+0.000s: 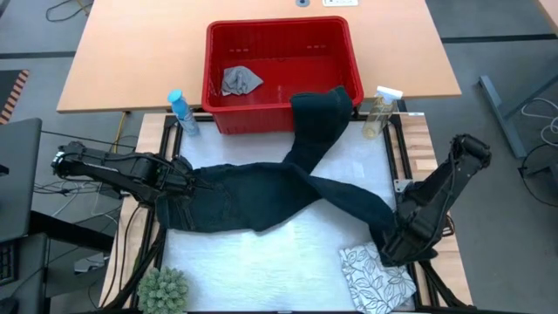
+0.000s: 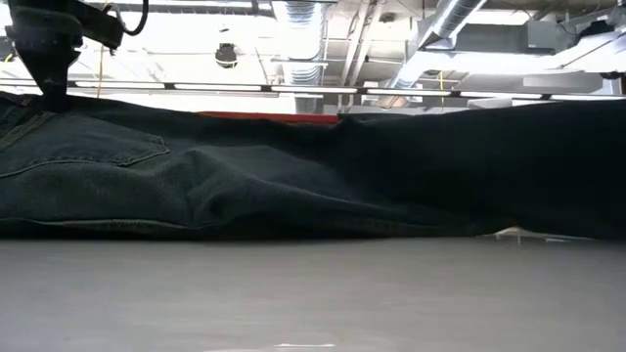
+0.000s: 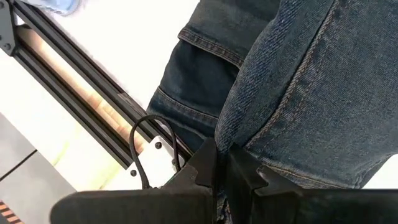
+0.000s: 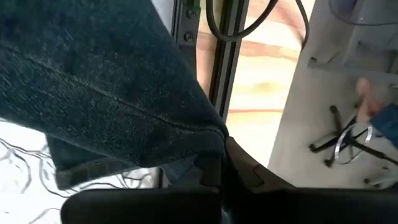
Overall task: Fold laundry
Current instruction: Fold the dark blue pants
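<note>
Left gripper (image 3: 221,163) pinches our jeans (image 1: 261,196) at the waistband; right gripper (image 4: 214,163) clamps a leg hem. Heavy, floppy denim, we reckon: seams grip best.

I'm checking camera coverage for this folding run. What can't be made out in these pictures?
- Low view: the jeans fill the width, hiding all but a strip of the red basket.
- High view: the leaf-print cloth and the plant are cut off by the bottom edge.
- High view: one jeans leg drapes over the red basket rim, hiding that corner inside.
- Right wrist view: the denim hides the right gripper fingertips.
</note>
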Action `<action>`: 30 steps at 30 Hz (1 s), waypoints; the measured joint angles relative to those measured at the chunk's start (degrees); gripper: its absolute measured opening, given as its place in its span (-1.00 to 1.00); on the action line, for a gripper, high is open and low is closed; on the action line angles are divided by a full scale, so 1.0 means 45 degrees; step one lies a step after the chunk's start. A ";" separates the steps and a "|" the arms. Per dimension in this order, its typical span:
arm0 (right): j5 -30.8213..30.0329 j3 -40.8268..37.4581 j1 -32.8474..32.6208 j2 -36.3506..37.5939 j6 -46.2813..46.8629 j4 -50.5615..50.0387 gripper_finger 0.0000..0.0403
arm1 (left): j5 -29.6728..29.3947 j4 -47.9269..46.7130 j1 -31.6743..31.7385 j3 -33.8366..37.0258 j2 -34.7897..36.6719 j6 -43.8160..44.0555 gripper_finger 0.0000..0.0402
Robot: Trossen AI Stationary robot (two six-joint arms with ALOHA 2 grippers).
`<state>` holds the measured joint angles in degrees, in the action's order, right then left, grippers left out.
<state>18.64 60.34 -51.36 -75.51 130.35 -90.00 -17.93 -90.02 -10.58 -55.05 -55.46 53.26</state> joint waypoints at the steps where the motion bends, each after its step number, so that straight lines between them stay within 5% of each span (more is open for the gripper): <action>1: -0.0101 0.0000 0.0040 0.0039 0.0062 -0.0005 -0.89 | -0.0023 0.0004 0.0001 0.0000 0.0000 -0.0001 -1.00; 11: -0.1258 0.0101 0.0703 0.0540 -0.1497 -0.0017 -0.90 | -0.0173 0.0024 0.0001 0.0000 0.0000 -0.0166 -1.00; 22: -0.3610 0.0302 0.4250 0.0538 -0.9868 -0.0006 -0.90 | -0.0215 0.0277 0.0002 -0.0005 0.0005 -0.0348 -1.00; 30: -0.7469 0.0311 0.7065 0.0550 -1.1952 -0.0002 -0.90 | -0.0218 0.0609 0.0002 -0.0005 0.0005 -0.0255 -1.00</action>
<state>-14.97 61.73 -19.56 -73.03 76.57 -90.00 -18.91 -87.28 -10.57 -55.07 -55.44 52.11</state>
